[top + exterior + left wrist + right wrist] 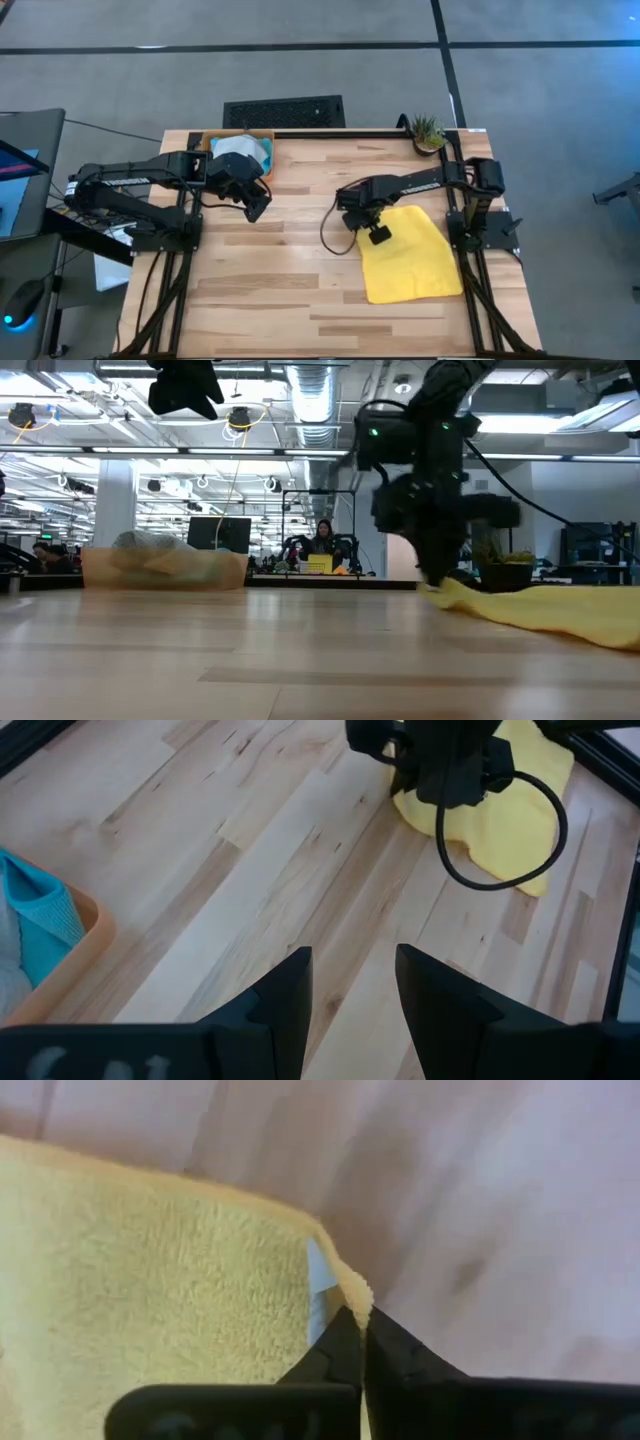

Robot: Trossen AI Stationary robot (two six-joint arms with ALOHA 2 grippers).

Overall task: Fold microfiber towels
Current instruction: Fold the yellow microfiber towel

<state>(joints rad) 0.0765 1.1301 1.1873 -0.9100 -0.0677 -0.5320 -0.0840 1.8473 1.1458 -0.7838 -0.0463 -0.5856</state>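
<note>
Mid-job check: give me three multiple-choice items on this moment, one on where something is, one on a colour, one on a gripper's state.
1. Where is the orange tray?
A. At the table's far edge, by the left arm
B. Under the right arm
C. At the near edge

2. What colour is the towel lying flat on the table?
A. Lime green
B. Yellow
C. Pale grey

3. How is the right gripper?
A. Wide open above the table
B. Shut on the towel's corner
C. Shut on the tray

Answers: 1 A, the high view shows it there. 2 B, plainly yellow. 3 B, its wrist view shows the fingers pinching the edge.
</note>
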